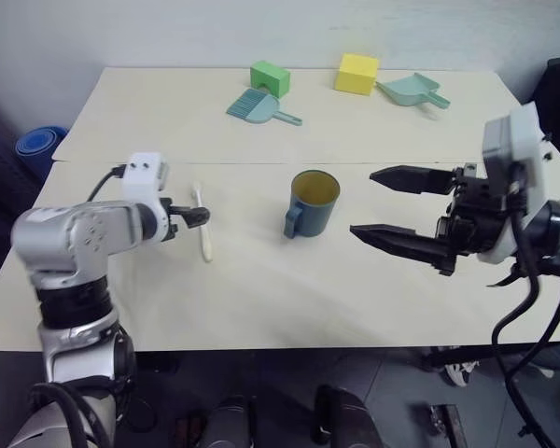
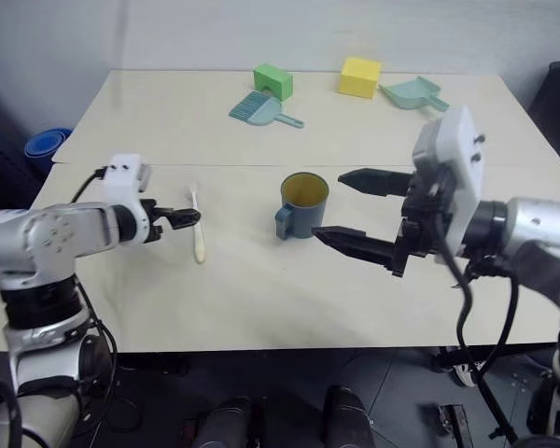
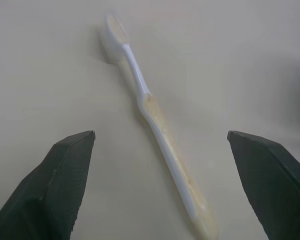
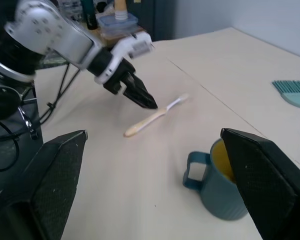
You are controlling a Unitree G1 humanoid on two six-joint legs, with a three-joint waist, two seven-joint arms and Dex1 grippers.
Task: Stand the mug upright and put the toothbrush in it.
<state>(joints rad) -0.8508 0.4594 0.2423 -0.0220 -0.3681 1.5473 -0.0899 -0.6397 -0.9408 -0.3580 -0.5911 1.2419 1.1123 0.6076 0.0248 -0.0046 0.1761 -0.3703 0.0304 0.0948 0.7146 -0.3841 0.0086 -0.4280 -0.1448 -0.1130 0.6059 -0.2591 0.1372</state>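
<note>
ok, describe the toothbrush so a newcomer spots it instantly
On the cream table, look at the near half, left of the upright blue mug. The toothbrush lies flat there, just before the left gripper: slim and pale cream, unlike the wide teal hand brush farther back.

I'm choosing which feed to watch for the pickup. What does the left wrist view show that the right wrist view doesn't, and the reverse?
Left wrist: the slim cream toothbrush close up between its own open fingers, bristles facing sideways and down. Right wrist: the upright teal mug with yellow interior, the left gripper beside the toothbrush, and a teal hand brush. Both: toothbrush lying flat on the pale table.
</note>
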